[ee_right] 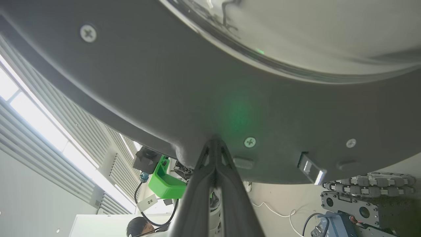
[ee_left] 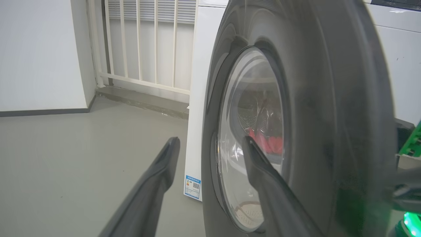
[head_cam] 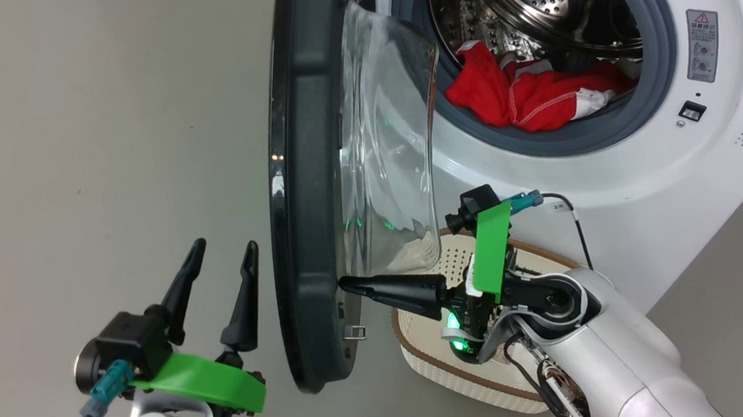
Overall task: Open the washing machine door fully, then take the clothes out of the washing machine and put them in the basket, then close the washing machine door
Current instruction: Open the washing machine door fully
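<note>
The washing machine door [head_cam: 308, 184] stands swung out, edge-on in the head view, its glass bowl [head_cam: 388, 151] facing the drum. My right gripper [head_cam: 346, 284] is shut, its tips pressed against the inner side of the black rim [ee_right: 184, 98] near the latch. My left gripper [head_cam: 221, 250] is open and empty on the outer side of the door [ee_left: 329, 115], apart from it. Red clothes [head_cam: 523, 91] with white trim lie in the drum of the white washing machine [head_cam: 609, 179]. The cream basket [head_cam: 458, 365] stands on the floor below the opening, partly behind my right arm.
Grey floor [head_cam: 110, 118] spreads to the left of the door. A white railing [ee_left: 144, 49] and wall stand behind the machine in the left wrist view. A person's head [ee_right: 138, 227] and cabled equipment [ee_right: 358, 204] show in the right wrist view.
</note>
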Controlling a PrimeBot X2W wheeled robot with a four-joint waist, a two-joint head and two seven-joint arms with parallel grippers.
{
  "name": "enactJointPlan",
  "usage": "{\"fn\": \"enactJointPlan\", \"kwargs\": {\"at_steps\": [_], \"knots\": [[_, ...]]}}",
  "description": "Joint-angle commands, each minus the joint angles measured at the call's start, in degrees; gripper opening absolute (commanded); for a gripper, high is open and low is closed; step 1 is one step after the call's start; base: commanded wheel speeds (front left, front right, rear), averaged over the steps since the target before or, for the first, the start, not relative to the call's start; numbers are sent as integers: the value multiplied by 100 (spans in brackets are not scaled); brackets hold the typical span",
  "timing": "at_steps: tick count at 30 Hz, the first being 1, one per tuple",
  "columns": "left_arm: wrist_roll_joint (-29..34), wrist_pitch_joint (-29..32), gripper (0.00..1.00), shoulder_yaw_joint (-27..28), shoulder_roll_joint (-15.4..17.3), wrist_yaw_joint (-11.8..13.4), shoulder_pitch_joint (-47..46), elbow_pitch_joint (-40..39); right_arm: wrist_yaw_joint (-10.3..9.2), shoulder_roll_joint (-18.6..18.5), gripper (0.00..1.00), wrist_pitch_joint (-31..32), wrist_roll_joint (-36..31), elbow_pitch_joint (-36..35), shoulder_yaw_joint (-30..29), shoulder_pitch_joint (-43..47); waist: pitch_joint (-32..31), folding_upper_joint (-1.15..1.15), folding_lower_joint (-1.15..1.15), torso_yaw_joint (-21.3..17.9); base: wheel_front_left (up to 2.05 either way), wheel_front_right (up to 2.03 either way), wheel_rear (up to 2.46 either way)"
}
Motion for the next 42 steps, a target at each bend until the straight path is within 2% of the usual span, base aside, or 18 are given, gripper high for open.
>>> {"fn": "enactJointPlan", "kwargs": {"at_steps": [1,2,3,5,6,7,13,17,21,23,24,29,34,38,42], "knots": [[57,-45,100,215,99,27,10,-119,5,166,0,-118,-114,-177,1,-7,-15,0,0,-13,0,0,0],[61,-45,100,213,99,23,11,-98,5,159,5,-152,-168,-202,-13,29,-25,0,0,-18,0,0,0],[65,-45,100,208,99,17,12,-70,5,134,15,-182,-235,-237,-24,65,-33,0,0,-22,0,0,0],[66,-45,100,199,99,10,9,-24,5,66,64,-359,-417,-329,-89,136,-44,0,0,-30,0,0,0],[67,-45,100,195,99,9,4,-4,5,35,95,-438,-498,-385,-127,181,-48,0,0,-32,0,0,0],[67,-45,100,191,99,9,-1,14,5,-2,100,-540,-588,-445,-175,220,-50,0,0,-35,0,0,0],[63,-45,100,191,102,-6,-39,102,5,-320,100,-1409,-1589,-1103,-328,491,-69,0,0,-47,0,0,0],[61,-45,100,194,127,-10,-63,155,5,-588,100,-2393,-2762,-1527,-126,711,-97,0,0,-72,0,0,0],[57,-45,100,207,160,-8,-74,199,5,-745,100,-3323,-3677,-1659,173,877,-135,0,0,-116,0,0,0],[51,-45,100,209,175,-10,-72,221,5,-795,100,-3778,-4055,-1613,308,914,-155,0,0,-137,0,0,0],[51,-45,100,209,175,-10,-72,221,5,-795,100,-3778,-4055,-1613,308,914,-155,0,0,-137,0,0,0],[46,-45,100,201,203,-1,-56,242,5,-868,100,-4881,-4974,-1294,594,896,-203,0,0,-178,0,0,0],[46,-45,100,221,229,48,-19,195,5,-852,100,-6026,-6274,-560,692,766,-256,0,0,-194,0,0,0],[69,-45,100,229,263,71,18,147,5,-670,100,-6372,-7116,-107,447,743,-289,0,0,-207,0,0,0],[75,-45,100,222,274,78,55,115,5,-370,100,-6460,-7740,67,-79,904,-316,0,0,-225,0,0,0]]}}
